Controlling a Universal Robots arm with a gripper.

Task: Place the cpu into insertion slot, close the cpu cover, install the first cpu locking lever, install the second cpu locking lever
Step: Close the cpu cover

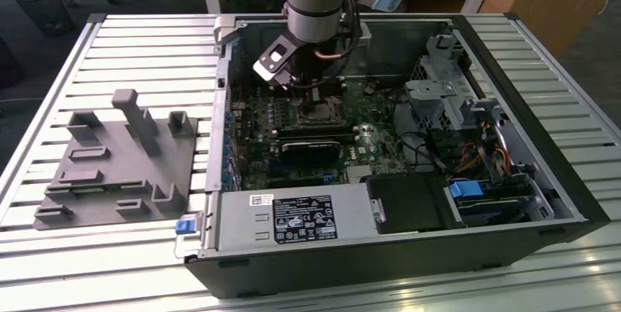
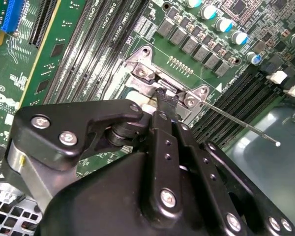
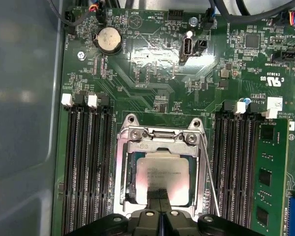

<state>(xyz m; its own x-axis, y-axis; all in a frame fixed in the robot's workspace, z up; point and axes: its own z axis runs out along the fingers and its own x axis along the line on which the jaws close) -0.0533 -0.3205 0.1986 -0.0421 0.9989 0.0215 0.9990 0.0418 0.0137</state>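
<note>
CPU (image 3: 163,173): flat square, pale matte metal top, seated in the insertion slot (image 3: 130,183) on the green motherboard (image 3: 152,73). Thin silvery cpu cover (image 3: 162,145) lies down around it, chip showing through the window. Gripper (image 3: 159,192): black fingers pressed together, nothing between them, tips over the chip's edge opposite the hinge; contact uncertain. Wire locking lever (image 2: 246,127) slants free beside the socket. Long black memory slots (image 3: 86,167) flank both sides closely.

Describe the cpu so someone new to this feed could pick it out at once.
Inside the open computer case, look at the green motherboard, between its two banks of long black memory slots. There a silvery cpu cover frames a window, and the cpu is the pale square plate within it: flat grey metal, unlike the dark slots alongside.
</note>
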